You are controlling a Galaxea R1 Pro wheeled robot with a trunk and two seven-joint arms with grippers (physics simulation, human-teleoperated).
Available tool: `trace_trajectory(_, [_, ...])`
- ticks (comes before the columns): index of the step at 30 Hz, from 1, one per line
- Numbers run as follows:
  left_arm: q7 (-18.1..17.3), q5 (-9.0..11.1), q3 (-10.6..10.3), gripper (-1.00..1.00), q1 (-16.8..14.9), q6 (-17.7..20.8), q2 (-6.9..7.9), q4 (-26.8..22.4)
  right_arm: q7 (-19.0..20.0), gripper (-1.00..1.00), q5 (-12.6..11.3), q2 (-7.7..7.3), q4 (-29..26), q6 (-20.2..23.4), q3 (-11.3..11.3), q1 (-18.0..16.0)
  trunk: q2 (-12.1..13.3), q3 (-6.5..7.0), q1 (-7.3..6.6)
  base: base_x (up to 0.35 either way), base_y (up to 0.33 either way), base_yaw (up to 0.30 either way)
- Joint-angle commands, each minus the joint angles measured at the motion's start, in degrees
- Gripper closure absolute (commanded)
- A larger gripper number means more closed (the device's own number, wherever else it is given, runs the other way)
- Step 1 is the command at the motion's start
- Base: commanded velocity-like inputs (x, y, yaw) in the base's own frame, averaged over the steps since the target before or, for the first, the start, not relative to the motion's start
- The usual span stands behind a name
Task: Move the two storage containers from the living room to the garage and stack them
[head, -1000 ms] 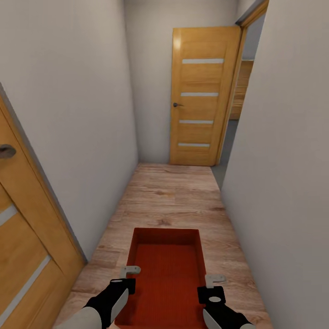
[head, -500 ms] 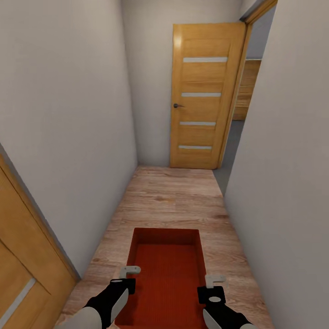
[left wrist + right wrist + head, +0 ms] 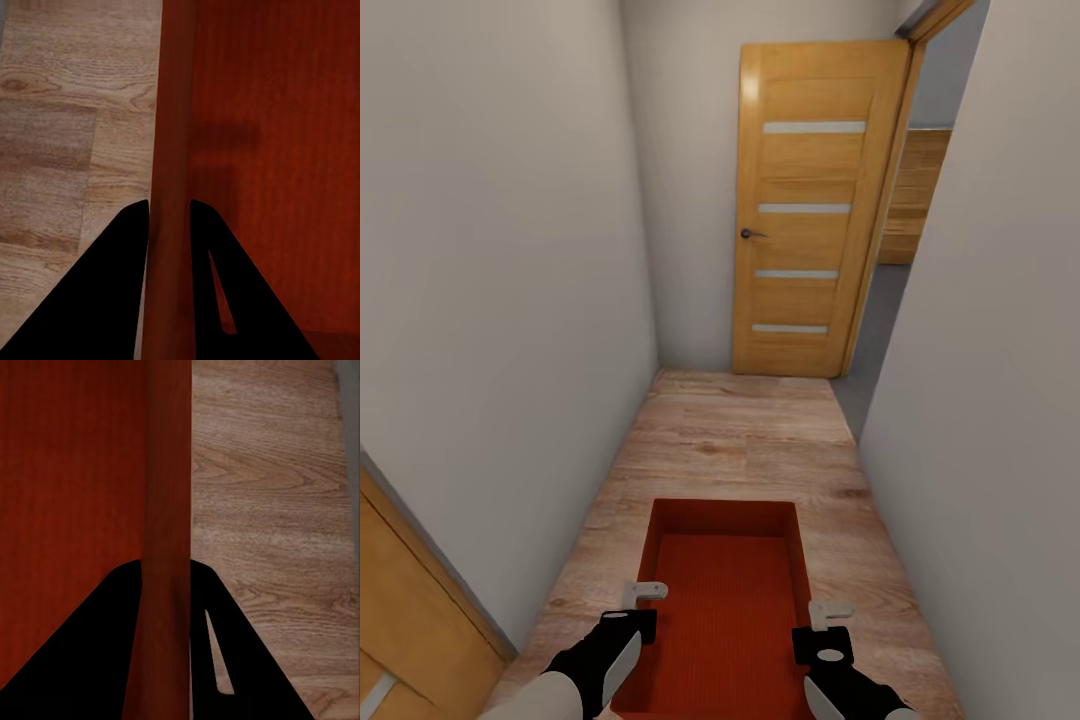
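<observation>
Carrying step, by my reading: keep both grips level and roll straight down the hallway toward the open door point(image 3: 810, 210), clear of both walls. The left claw point(image 3: 628, 612) pinches the bin point(image 3: 725, 600) by its left wall; the right claw point(image 3: 822, 630) clamps the right wall, the bin hanging between them above the wood floor point(image 3: 740, 440).

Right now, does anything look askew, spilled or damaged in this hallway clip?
Nothing stands out. The storage container sits level and empty, its side walls pinched by the left claw and right claw. The door ahead stands open.
</observation>
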Motion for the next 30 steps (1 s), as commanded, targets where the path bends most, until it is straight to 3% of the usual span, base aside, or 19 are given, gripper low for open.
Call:
trace_trajectory(1, [0.78, -1.48, -0.24, 1.0, -0.02, 0.54, 0.15, -0.29, -0.59, 1.0, -0.85, -0.15, 0.83, -0.07, -0.4, -0.06, -0.02, -0.05, 0.03, 0.322, 0.0, 0.0])
trace_trajectory(30, [0.78, -1.54, -0.24, 1.0, -0.02, 0.54, 0.16, -0.32, -0.58, 1.0, -0.85, -0.09, 0.85, -0.08, -0.4, -0.06, -0.02, -0.05, 0.03, 0.322, 0.0, 0.0])
